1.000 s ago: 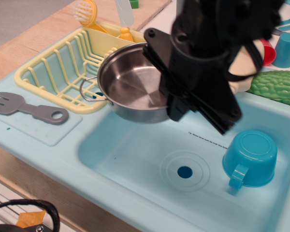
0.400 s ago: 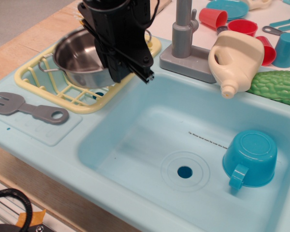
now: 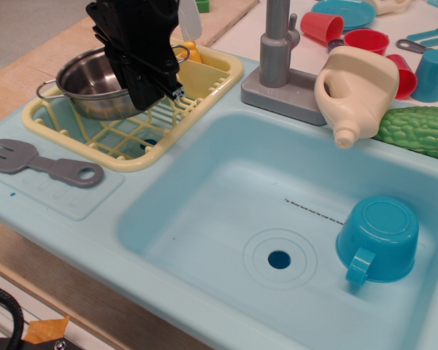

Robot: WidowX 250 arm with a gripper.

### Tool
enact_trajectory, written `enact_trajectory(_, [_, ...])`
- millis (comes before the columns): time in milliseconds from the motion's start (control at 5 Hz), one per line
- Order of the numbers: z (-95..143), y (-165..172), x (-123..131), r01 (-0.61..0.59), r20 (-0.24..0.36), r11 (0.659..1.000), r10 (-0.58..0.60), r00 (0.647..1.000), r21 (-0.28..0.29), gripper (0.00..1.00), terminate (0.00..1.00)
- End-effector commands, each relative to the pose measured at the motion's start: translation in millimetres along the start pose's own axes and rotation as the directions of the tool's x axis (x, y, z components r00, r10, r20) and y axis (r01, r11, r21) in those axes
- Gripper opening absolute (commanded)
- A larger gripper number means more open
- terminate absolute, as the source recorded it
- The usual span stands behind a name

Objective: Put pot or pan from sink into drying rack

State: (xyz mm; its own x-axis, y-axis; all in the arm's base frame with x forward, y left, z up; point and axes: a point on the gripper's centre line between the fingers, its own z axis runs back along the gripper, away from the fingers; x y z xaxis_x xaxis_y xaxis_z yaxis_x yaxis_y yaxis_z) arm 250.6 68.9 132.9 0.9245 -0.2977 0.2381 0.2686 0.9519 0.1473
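Note:
The shiny steel pot (image 3: 86,82) with wire loop handles is over the far left part of the pale yellow drying rack (image 3: 128,143); I cannot tell whether it touches the ribs. My black gripper (image 3: 150,89) is shut on the pot's right rim and hides that side of it. The light-blue sink (image 3: 219,197) with its round drain hole (image 3: 279,259) lies to the right, with no pot in it.
A turquoise cup (image 3: 378,239) lies in the sink's right corner. A grey faucet (image 3: 279,58) stands behind the sink. A white bottle (image 3: 356,87) and a green bumpy vegetable (image 3: 420,131) are at the back right. A grey toy fork (image 3: 44,165) lies left of the sink.
My gripper has carried the pot leftward, from the sink's back-left edge to over the drying rack's left part. The cup and the other things have not moved.

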Motion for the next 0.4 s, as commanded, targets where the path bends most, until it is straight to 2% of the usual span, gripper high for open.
enact_trajectory(0, [3.4, 10.5, 5.1, 0.007, 0.045, 1.0, -0.008, 0.999, 0.013, 1.0, 0.0])
enact_trajectory(200, [3.4, 10.5, 5.1, 0.007, 0.045, 1.0, -0.008, 0.999, 0.013, 1.0, 1.0])
